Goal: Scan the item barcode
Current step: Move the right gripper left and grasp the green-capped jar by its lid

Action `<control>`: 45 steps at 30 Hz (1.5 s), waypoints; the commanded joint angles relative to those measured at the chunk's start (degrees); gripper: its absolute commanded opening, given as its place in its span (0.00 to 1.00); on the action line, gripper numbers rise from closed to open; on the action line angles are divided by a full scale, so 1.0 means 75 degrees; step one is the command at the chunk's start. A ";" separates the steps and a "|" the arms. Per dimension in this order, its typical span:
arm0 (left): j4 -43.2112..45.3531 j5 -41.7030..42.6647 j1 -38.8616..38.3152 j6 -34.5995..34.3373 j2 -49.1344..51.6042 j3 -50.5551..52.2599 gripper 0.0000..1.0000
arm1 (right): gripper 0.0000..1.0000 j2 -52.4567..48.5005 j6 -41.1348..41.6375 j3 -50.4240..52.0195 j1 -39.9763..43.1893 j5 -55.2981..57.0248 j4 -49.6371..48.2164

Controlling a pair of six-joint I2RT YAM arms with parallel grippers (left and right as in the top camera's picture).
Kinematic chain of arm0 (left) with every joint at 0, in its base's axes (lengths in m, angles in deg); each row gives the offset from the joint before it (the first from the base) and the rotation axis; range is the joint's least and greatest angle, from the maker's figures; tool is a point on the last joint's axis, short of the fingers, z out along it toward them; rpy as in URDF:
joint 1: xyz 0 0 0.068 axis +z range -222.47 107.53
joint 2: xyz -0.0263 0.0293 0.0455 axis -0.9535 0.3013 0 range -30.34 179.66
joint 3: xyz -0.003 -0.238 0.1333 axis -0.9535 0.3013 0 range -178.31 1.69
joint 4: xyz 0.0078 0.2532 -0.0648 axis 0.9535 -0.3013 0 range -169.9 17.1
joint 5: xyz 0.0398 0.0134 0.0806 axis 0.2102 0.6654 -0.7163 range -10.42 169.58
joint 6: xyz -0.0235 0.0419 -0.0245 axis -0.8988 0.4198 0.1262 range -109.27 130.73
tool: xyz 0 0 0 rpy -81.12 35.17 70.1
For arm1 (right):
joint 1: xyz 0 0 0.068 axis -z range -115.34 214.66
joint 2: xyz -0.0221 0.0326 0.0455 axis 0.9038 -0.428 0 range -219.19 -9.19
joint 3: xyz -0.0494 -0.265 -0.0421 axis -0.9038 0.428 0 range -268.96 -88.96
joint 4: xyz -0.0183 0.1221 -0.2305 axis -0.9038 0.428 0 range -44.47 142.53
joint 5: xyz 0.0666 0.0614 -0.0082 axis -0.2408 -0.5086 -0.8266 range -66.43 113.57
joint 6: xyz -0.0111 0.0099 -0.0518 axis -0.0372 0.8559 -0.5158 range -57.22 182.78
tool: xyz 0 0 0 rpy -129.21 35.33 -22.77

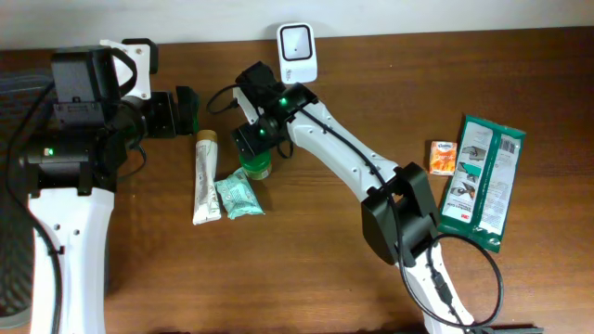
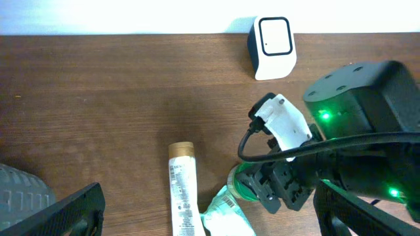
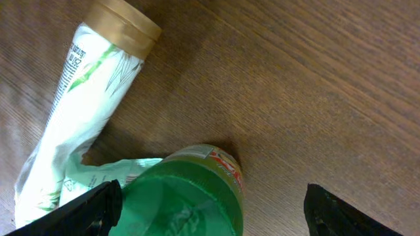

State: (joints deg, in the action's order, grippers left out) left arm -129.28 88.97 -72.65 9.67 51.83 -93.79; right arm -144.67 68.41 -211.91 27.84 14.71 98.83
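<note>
near the middle of the dark wooden tabletop (image 1: 278, 278): a green bottle (image 1: 257, 168), upright, shown from above in the right wrist view as a round green top with a red-and-white label edge. directly over it, the right claw (image 1: 252, 147), spread wide, one black finger (image 3: 92, 206) close by the bottle's side, the other finger (image 3: 341, 210) well apart from it; gripping nothing; contact at the nearer finger: cannot tell. just beside the bottle, toward the left arm: a mint-green packet (image 1: 238, 197), crumpled, its corner at the bottle's base, and a long white-and-green tube (image 1: 205, 176) with a gold cap, lying flat, cap toward the far edge, lower end against the packet. at the far edge of the tabletop: a white scanner (image 1: 295, 51) with a dark-rimmed window, upright, near the right arm's wrist, apart from the bottle. left claw (image 1: 190, 111) off to the side of the tube's cap, opened fully, both dark fingers at the bottom corners of the left wrist view, nothing held between them. well apart, toward the right edge: a small orange sachet (image 1: 444, 156) just beside a large dark-green pouch (image 1: 483, 181), both lying flat.
</note>
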 commanded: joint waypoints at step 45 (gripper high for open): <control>0.0009 -0.0029 0.0050 0.0093 -0.0073 -0.0105 0.99 | 0.87 -0.0131 0.0108 -0.0128 -0.0297 0.0245 0.0032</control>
State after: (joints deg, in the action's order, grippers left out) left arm -129.28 88.97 -72.65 9.67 51.83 -93.79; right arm -145.23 70.64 -213.86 26.05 16.88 99.26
